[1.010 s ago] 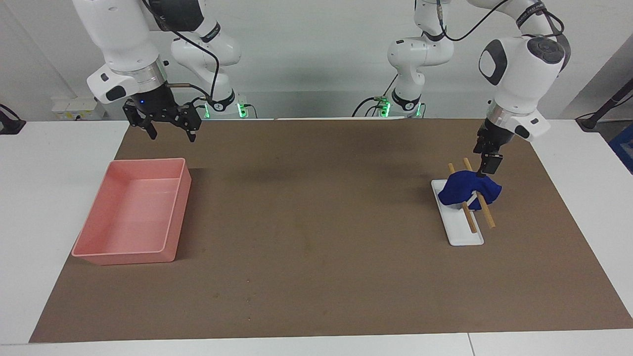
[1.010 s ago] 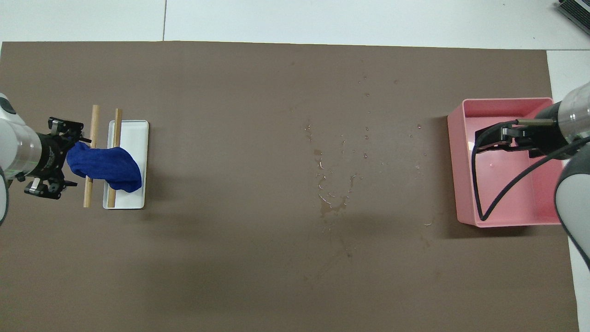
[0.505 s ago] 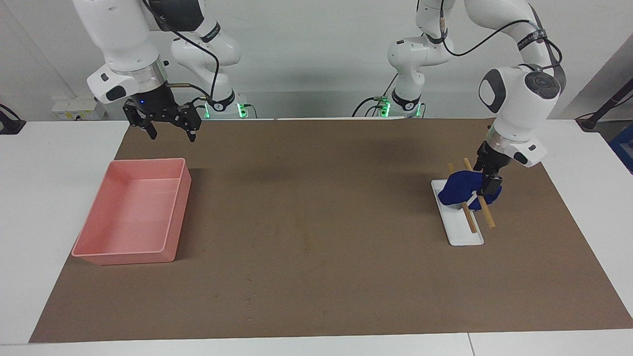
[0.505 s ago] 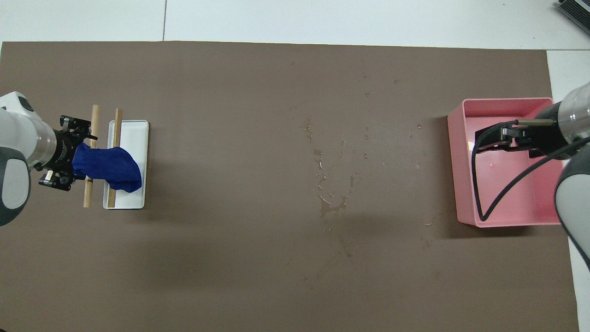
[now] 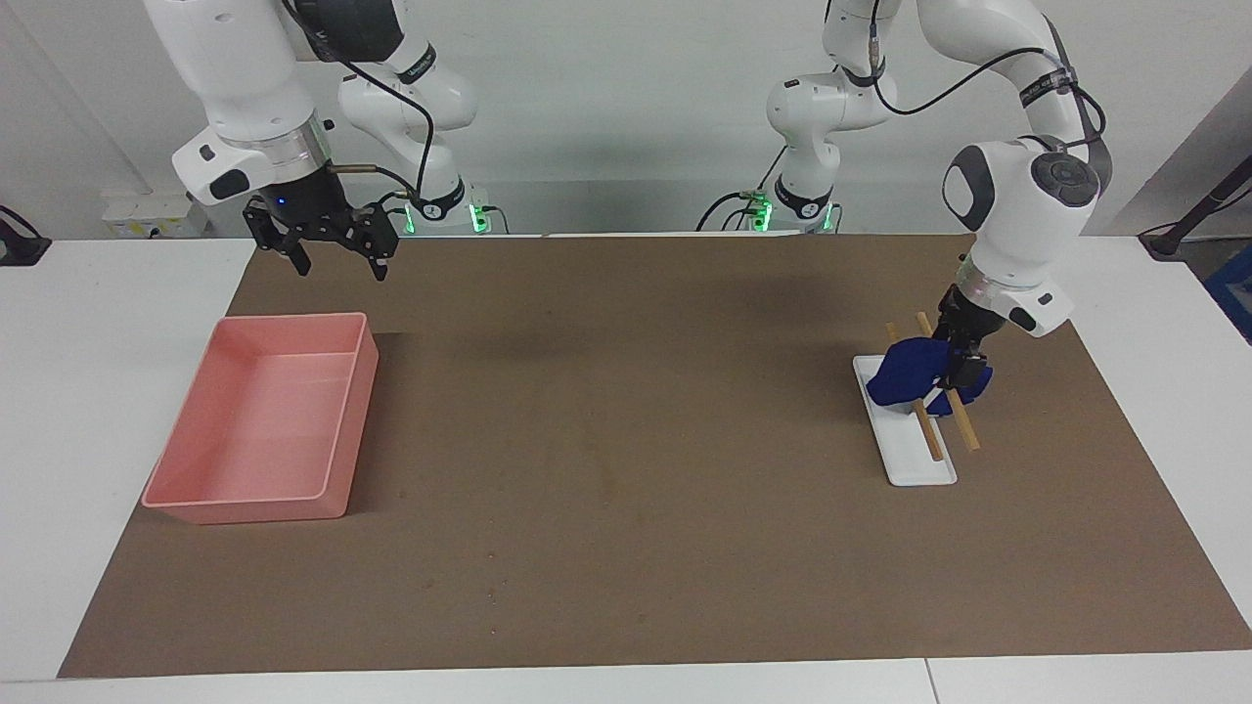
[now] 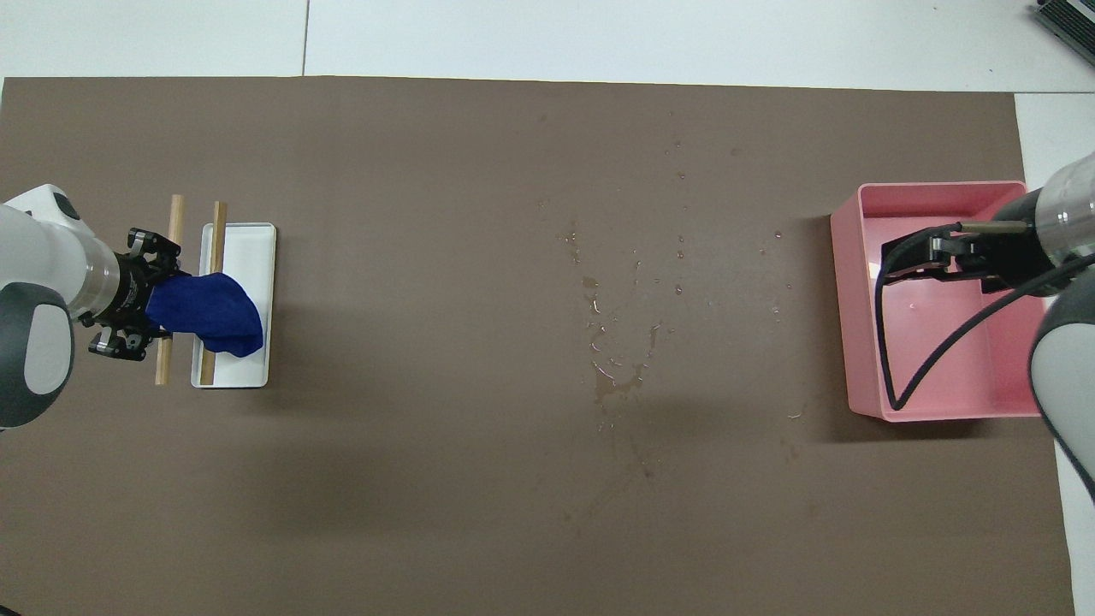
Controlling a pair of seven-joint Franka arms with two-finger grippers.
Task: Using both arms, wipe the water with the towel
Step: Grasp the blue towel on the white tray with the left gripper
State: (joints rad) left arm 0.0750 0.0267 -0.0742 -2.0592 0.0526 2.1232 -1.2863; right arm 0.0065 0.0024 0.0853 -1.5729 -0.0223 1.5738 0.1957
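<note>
towel: small deep-blue wrinkled soft cloth (image 5: 915, 374) draped over two wooden dowels (image 5: 954, 411), partly over a white rectangular tray (image 5: 919, 467); found at the left arm's end of the table.
towel axis: long axis laid across the dowels, running from the left gripper toward the table's middle; rounded loose end hung over the tray.
left gripper: black two-finger gripper (image 5: 959, 369) lowered onto the towel's end at the outer dowel; fingers sunk in the cloth, still spread wide, just starting to close.
right gripper: black two-finger gripper (image 5: 333, 256) held in the air over the pink rectangular plastic bin (image 5: 256, 494), fingers spread, nothing held; arm waiting.
edges: brown mat (image 5: 626, 548) edge close by the left gripper, on its outer side.
open room: bare mat from the towel to the bin; water droplets (image 6: 612, 376) scattered mid-mat.
</note>
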